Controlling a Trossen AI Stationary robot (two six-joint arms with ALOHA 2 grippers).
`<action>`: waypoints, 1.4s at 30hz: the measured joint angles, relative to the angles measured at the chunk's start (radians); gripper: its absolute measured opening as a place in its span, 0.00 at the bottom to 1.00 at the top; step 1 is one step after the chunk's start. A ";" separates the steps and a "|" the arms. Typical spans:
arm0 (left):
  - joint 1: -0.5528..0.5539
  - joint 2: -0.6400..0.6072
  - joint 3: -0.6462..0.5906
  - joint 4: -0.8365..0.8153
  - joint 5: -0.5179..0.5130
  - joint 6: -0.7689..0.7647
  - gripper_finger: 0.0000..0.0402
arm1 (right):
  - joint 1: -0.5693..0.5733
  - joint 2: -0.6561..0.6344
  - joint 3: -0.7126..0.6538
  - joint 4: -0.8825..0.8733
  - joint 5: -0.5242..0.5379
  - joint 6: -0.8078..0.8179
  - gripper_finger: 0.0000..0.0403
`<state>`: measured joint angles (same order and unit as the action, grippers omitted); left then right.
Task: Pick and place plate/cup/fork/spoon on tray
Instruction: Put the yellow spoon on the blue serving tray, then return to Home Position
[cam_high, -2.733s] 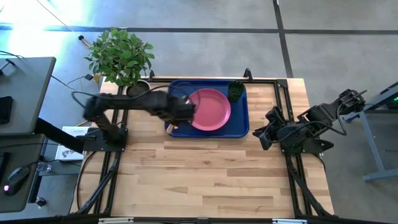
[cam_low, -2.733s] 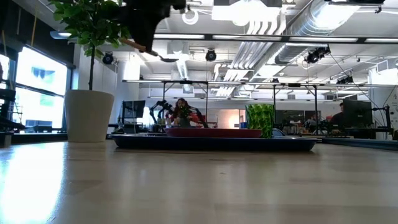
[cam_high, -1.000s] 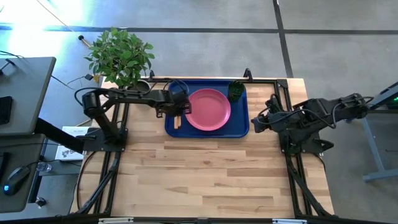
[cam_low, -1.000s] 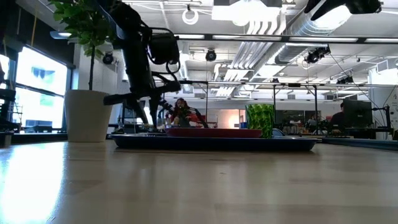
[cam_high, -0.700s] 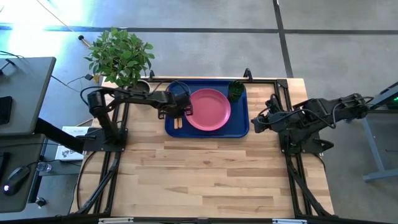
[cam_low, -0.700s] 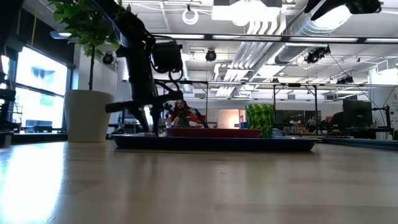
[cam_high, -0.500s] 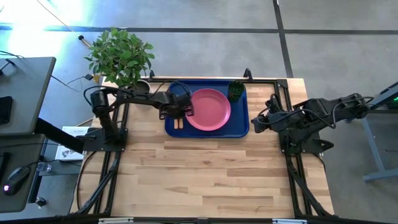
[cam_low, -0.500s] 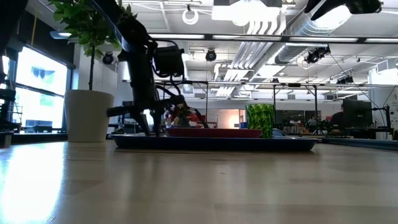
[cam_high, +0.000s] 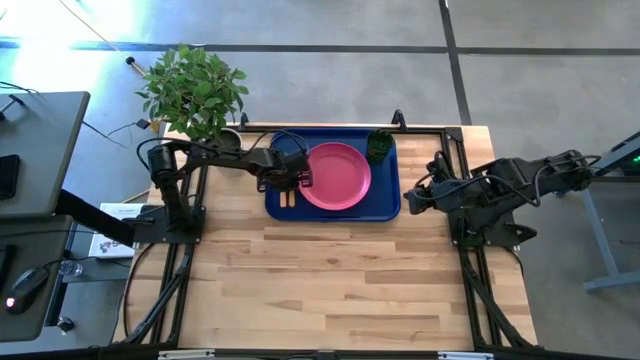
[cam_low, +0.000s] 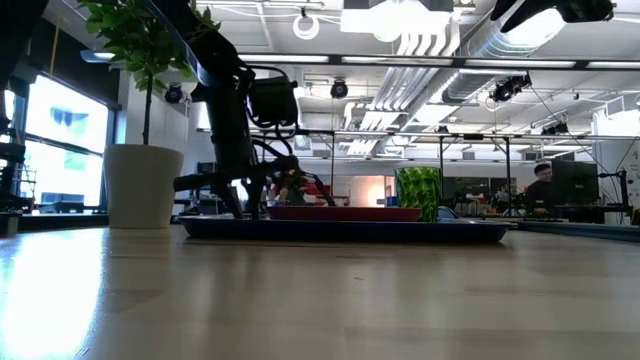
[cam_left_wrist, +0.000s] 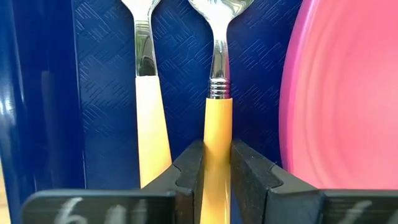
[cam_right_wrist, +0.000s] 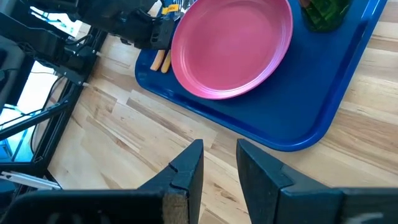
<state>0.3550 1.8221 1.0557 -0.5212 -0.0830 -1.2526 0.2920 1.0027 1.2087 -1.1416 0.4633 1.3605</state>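
Left gripper has come down into tray, fingers closed on spoon handle; earlier spoon hung high. Fork lies alongside, plate right. Right gripper parted, waiting right of tray.

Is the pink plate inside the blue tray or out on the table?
Inside: the plate lies flat on the tray, blue rim all around.
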 joint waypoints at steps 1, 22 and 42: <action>0.000 0.000 0.000 0.000 0.000 0.000 0.15 | 0.000 0.000 0.000 0.000 0.000 0.000 0.22; 0.000 -0.003 0.000 -0.005 0.070 0.027 0.36 | 0.000 0.000 0.000 0.000 -0.001 -0.016 0.22; -0.003 -0.048 0.000 -0.013 0.043 0.053 0.36 | 0.000 0.000 0.000 0.000 -0.002 -0.026 0.22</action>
<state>0.3520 1.7737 1.0554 -0.5340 -0.0397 -1.1999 0.2920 1.0027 1.2087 -1.1416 0.4618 1.3342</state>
